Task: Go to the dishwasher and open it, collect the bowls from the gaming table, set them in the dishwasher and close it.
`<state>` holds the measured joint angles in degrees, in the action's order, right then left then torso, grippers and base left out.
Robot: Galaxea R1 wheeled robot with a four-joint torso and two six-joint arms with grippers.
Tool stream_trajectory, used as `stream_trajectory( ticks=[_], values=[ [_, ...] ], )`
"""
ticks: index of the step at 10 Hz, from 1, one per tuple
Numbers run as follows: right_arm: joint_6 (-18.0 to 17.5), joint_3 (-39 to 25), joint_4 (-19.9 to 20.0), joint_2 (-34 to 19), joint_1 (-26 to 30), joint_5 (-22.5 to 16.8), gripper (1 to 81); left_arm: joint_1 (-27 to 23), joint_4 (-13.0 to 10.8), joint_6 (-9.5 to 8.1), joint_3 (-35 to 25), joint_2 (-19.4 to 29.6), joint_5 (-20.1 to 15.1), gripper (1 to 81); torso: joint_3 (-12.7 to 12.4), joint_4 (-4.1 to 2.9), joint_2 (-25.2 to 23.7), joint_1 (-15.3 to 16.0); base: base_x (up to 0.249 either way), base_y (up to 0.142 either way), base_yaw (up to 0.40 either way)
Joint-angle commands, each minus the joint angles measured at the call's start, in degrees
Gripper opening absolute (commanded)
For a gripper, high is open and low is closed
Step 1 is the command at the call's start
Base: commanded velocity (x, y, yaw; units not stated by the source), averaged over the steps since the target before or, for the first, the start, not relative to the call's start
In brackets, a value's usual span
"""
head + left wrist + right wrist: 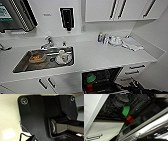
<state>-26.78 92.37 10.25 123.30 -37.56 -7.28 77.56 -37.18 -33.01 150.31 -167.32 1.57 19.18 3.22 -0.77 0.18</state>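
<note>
The dishwasher (101,81) stands open under the white counter, dark inside with wire racks (114,106). A bright green bowl (91,78) leans on edge in the lower rack (125,110), and a red object (129,118) sits just in front of it. Grey dishes lie further back in the rack. The steel door (149,125) hangs partly lowered. My right arm (137,87) reaches in dark at the door's outer edge. Whether it touches the door is unclear. The gaming table is out of view.
A steel sink (22,65) left of the dishwasher holds dishes and a cup. Bottles, cups and a folded cloth (131,43) crowd the counter's back right. White cabinet doors with black handles (46,83) flank the dishwasher, and a wall closes the right side.
</note>
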Motion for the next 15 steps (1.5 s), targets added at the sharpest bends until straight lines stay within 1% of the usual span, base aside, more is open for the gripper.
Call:
stream_trajectory(
  ticks=[1,3,4,6,9,10,12,15],
  values=[
    [0.50,-4.31,-0.14,-5.31,0.08,-1.25,81.1,-1.57,1.67,-0.12,1.57,-0.13,-0.61,81.1,0.00,0.00,0.00,0.00,0.000,0.000,0.000],
    [0.59,-4.66,-0.14,-5.58,-3.44,-1.07,81.1,-1.66,1.85,-0.21,2.97,-0.22,-0.61,81.1,0.00,0.00,0.00,0.00,0.000,0.000,0.000],
    [0.68,-3.97,-0.58,-4.97,-5.72,-0.98,81.1,-1.66,2.46,-0.21,3.67,-0.22,0.09,81.1,0.00,0.00,0.00,0.00,0.000,0.000,0.000],
    [0.68,-1.51,-2.07,-3.48,-10.82,0.68,81.1,-1.75,2.55,-0.21,4.12,0.14,0.10,81.1,0.00,0.00,0.00,0.00,0.000,0.000,0.000],
    [0.77,2.19,-2.96,-0.92,-16.97,2.88,81.1,-1.92,2.55,-0.21,4.12,0.57,0.10,81.1,0.00,0.00,0.00,0.00,0.000,0.000,0.000],
    [0.77,3.41,-3.57,0.30,-18.56,2.88,81.1,-2.01,2.55,-0.21,4.12,0.66,0.10,81.1,0.00,0.00,-5.73,3.69,0.000,0.000,0.000],
    [0.77,5.70,-4.62,2.50,-21.37,2.88,81.1,-1.93,2.46,-0.12,4.12,0.66,0.10,81.1,0.00,0.00,-6.69,4.26,0.000,0.000,0.000],
    [0.77,8.78,-6.65,5.76,-23.66,2.88,81.1,-1.92,2.46,-0.12,4.12,0.84,0.10,81.1,-0.02,0.00,-12.38,7.71,0.000,0.000,0.000]
  ],
)
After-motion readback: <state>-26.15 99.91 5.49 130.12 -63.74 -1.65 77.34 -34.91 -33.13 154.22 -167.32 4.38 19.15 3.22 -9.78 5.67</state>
